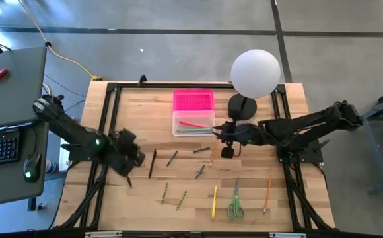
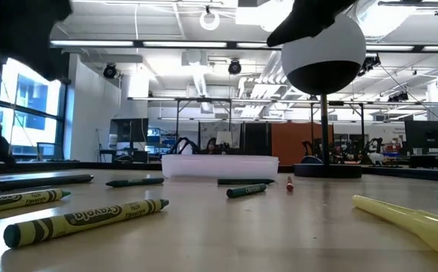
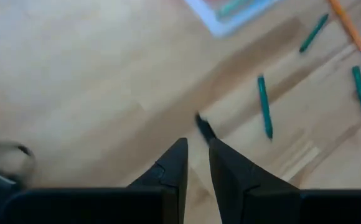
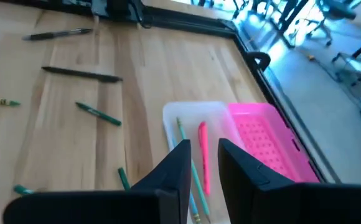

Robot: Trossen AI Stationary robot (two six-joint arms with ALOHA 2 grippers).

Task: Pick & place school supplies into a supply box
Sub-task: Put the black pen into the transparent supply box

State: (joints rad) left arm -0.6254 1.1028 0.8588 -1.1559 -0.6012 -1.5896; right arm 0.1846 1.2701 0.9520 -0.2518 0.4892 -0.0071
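1. Bench (image 1: pixel 139 106) is the biggest thing here, light wood with a black frame around it, and supplies are scattered all over the near half.
2. White globe lamp (image 1: pixel 255 73) stands on its dark base at the far right, just beside the supply box.
3. Supply box (image 1: pixel 193 123) sits at the far middle of the bench, clear tray with its pink lid (image 1: pixel 193 100) lying flat right behind it, touching. A pink pen (image 4: pixel 202 155) and a teal pencil (image 4: pixel 190 165) lie inside the tray.
4. Left hand (image 1: pixel 129 158) hangs over the left part of the bench, fingers nearly pressed together with only a thin gap, nothing pinched. A dark pen (image 1: pixel 152 163) lies just beside it.
5. Right hand (image 1: pixel 216 131) is up over the box's right edge, fingers a little apart, empty as far as I can tell.
6. Green-handled scissors (image 1: pixel 236 203) lie near the front edge, between a yellow pencil (image 1: pixel 214 201) and an orange pencil (image 1: pixel 268 194).
7. Green crayons (image 2: pixel 83 220) are loose mid-bench, well apart from the box.
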